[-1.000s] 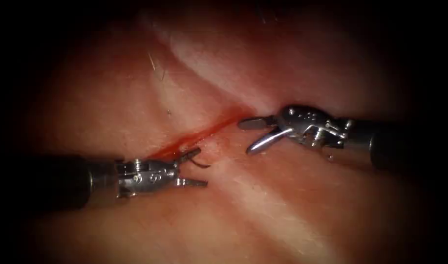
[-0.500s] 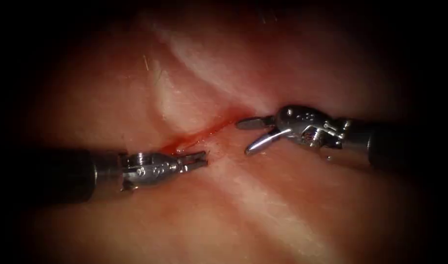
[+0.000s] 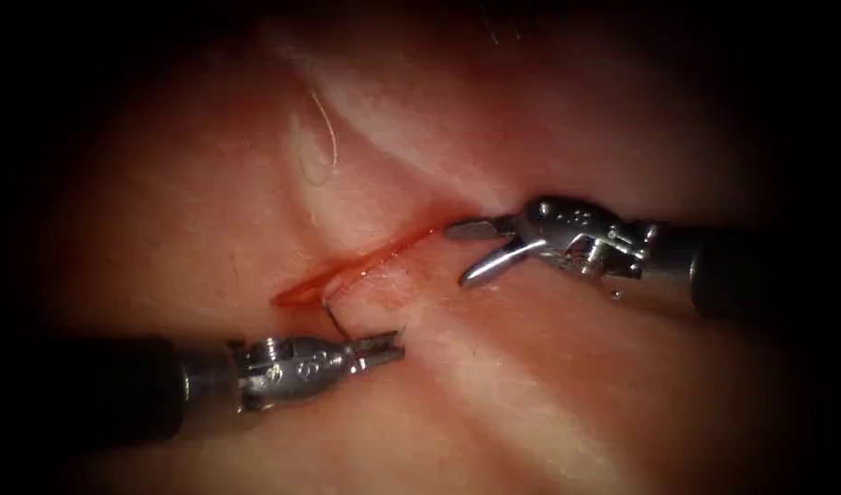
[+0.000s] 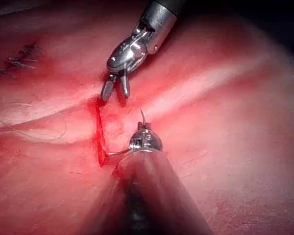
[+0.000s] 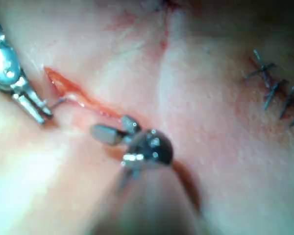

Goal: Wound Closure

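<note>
While the left tool (image 3: 383, 349) grips the needle (image 3: 333, 312) near its pointed end, its jaws clamped together on it, the rest of the curve arcs up and left into the tissue (image 3: 548, 403) at the lower left end of the cut (image 3: 365, 261). Compared with a second ago, when its jaws stood apart around the emerging tip, and half a second ago, when they had closed on it close against the cut, the left tool now sits lower and farther from the wound, so more of the needle shows: it is drawing the needle out on the cut's right side. From the left wrist view the needle (image 4: 118, 152) runs from the jaws to the cut (image 4: 98, 132), its point standing up past the tool (image 4: 143, 137). Holding near the tip probably lets the pull follow the curve. Near the cut's upper right end the right tool (image 3: 470, 249) hovers just above the tissue with its jaws apart, holding nothing, having barely moved. Pale thread (image 3: 324, 147) lies looped on the tissue well up and left of the cut, with red fluid (image 3: 301, 295) pooled along the cut itself.
</note>
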Robot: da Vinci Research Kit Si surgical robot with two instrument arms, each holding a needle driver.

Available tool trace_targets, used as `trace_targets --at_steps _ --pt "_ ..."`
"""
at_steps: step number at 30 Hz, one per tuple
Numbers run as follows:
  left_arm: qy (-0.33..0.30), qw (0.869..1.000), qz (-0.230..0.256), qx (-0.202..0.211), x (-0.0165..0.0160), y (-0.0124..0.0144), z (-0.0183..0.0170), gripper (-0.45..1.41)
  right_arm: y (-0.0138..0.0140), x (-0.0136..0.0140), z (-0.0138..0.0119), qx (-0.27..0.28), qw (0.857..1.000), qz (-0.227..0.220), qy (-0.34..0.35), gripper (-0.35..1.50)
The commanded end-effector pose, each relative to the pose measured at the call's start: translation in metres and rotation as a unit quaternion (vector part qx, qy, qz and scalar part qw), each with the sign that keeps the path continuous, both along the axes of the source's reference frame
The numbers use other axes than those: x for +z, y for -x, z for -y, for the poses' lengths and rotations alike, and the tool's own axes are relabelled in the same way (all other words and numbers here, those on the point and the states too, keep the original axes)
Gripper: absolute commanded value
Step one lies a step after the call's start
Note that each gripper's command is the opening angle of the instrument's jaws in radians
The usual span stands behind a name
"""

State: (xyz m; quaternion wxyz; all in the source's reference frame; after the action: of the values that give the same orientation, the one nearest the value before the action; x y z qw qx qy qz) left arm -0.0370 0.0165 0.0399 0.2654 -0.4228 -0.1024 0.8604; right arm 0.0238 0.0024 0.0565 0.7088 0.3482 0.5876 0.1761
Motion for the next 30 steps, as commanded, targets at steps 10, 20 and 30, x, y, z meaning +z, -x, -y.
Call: trace_targets --at_steps 10,20,30 --pt "0.065 0.996 0.020 0.055 -0.0040 0.0016 -0.0003 -0.45 -0.0006 0.0005 0.0006 -0.007 1.000 -0.003 -0.022 0.78" --pt "0.164 0.979 0.019 0.123 -0.0087 0.0018 -0.0049 -0.45 0.0002 0.0009 0.0011 -0.020 0.997 -0.001 -0.069 0.47" --pt "0.211 0.969 0.012 0.125 -0.0131 0.0006 -0.0120 -0.45 0.0005 0.0005 0.0014 -0.011 0.996 -0.015 -0.085 0.56"
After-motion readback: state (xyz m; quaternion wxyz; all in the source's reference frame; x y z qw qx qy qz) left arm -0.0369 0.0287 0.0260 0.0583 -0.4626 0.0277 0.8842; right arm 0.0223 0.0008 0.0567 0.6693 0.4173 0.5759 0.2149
